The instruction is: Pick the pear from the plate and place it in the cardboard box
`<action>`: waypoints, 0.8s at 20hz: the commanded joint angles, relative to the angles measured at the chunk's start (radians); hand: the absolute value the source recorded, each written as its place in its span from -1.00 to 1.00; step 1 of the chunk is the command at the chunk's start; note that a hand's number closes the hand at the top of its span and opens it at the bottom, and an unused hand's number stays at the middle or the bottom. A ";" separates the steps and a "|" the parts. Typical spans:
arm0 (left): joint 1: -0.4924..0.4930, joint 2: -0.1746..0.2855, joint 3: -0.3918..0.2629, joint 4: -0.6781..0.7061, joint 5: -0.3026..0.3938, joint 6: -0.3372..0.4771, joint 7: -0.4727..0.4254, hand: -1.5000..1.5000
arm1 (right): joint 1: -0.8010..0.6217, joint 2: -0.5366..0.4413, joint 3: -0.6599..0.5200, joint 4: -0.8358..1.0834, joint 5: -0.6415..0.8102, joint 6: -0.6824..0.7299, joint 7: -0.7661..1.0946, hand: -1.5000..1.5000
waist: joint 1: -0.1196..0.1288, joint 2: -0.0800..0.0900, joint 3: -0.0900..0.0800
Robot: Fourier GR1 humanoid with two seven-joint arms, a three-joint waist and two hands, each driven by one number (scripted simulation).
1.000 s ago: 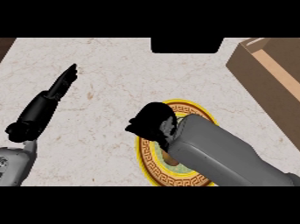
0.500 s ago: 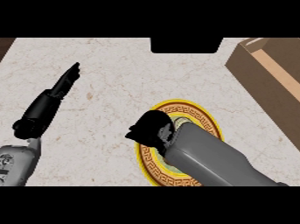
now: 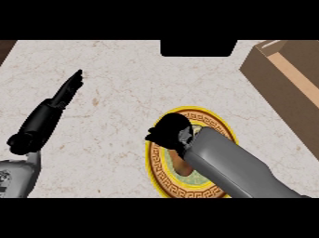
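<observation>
The big pale counter (image 3: 121,69) holds everything. The cardboard box (image 3: 280,93) lies at the right side, well apart from the plate, so the pear has to be carried over to it. The right forearm (image 3: 237,172) comes in from the bottom and lies over the plate (image 3: 159,175), hiding part of it.

The left hand (image 3: 67,89) rests at the left side, flat and straight with nothing in it. I think it waits there because this job only needs 1 hand.

The right hand (image 3: 169,132) hangs over the plate's top left part, close to the fruit it has to grab. It looks like a dark lump, and I cannot tell if it is open or closed.

A small brown bit beside the forearm looks like the pear (image 3: 182,166). It is on the plate, mostly hidden.
</observation>
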 commanded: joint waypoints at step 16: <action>-0.004 -0.019 0.055 0.003 -0.010 -0.052 -0.006 0.00 | 0.081 0.000 -0.151 0.142 0.159 -0.408 -0.170 1.00 | -0.006 0.005 0.001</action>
